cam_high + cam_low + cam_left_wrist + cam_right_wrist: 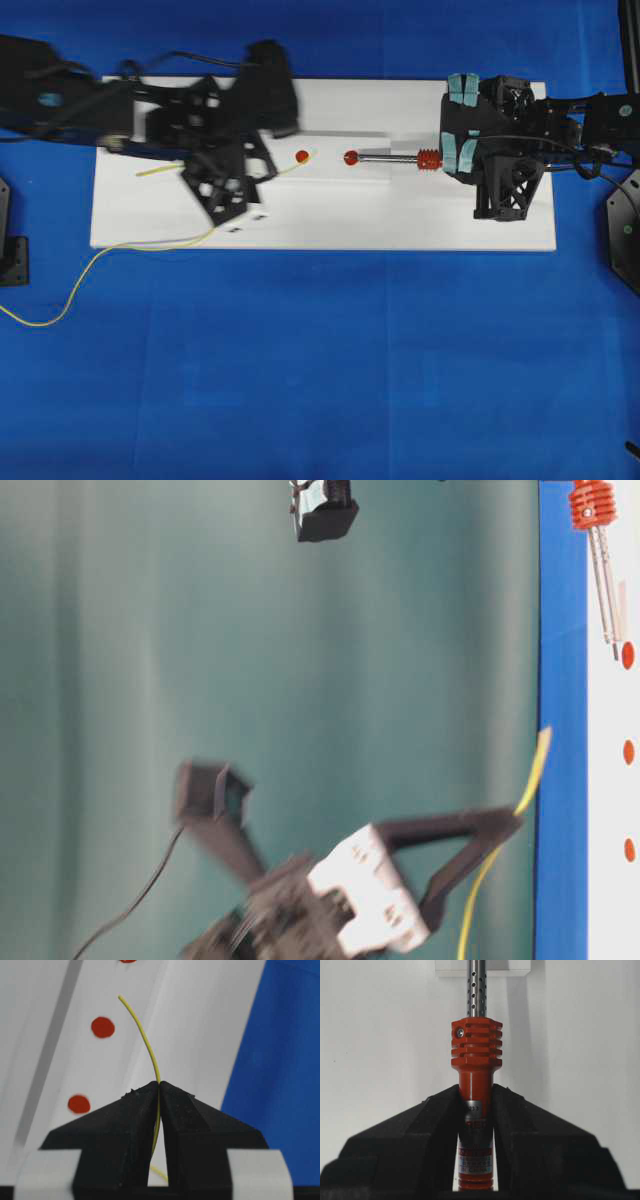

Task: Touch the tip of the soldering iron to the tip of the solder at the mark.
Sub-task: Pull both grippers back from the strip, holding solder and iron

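Observation:
My right gripper [476, 1091] is shut on the red-orange handle of the soldering iron [476, 1055]. The iron lies level over the white board [330, 215]. Its silver shaft [390, 157] points left, and its tip sits at a red mark [350, 158]. My left gripper [159, 1084] is shut on the thin yellow solder [145, 1040]. The free end of the solder [311, 154] hangs just right of another red mark [302, 156], a short gap away from the iron's tip. In the overhead view the left gripper [268, 170] is blurred.
The rest of the solder trails off the board's front left corner and loops across the blue cloth [60, 310]. The left wrist view shows three red marks [102, 1027] in a row. Black arm bases [620, 225] stand at both table sides.

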`<action>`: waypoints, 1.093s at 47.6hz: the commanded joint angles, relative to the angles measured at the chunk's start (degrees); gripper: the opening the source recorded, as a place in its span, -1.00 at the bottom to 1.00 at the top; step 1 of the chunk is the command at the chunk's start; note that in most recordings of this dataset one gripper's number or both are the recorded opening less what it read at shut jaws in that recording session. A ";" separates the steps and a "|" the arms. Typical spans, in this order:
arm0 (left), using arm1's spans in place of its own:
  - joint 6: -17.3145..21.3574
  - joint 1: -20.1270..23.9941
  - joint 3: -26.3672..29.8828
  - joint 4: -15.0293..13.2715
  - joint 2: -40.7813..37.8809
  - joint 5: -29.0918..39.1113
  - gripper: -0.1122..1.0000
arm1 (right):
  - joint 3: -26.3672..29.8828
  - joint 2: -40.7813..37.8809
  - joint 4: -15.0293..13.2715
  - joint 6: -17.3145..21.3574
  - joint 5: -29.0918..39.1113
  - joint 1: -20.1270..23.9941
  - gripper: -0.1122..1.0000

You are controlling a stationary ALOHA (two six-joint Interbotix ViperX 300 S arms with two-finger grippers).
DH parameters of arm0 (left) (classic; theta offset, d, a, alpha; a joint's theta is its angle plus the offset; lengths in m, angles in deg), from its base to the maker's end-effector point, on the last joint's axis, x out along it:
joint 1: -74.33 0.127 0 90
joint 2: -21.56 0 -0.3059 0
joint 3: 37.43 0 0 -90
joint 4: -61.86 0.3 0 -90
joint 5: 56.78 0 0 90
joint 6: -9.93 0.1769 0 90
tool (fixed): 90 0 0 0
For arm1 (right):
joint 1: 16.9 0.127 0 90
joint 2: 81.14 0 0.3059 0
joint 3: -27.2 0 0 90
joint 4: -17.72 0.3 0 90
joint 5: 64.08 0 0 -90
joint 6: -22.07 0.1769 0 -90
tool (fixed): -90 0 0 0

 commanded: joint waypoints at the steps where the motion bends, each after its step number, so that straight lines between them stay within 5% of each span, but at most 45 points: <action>1: 0.09 -0.18 -2.20 0.09 5.10 -1.23 -0.77 | 1.49 0.44 -0.09 -0.09 -0.62 -0.09 -0.69; 20: -0.53 -0.18 -11.69 0.09 13.89 -8.61 -0.77 | 1.85 2.72 -0.18 -0.18 -0.88 -0.09 -0.69; 41: -0.62 -0.18 -16.35 0.09 18.46 -10.81 -0.77 | -6.33 24.79 -0.26 0.97 -0.35 -1.76 -0.69; 52: -0.70 -0.09 -18.46 0.09 20.65 -12.04 -0.77 | -8.88 28.83 -0.26 3.52 -0.35 -2.55 -0.69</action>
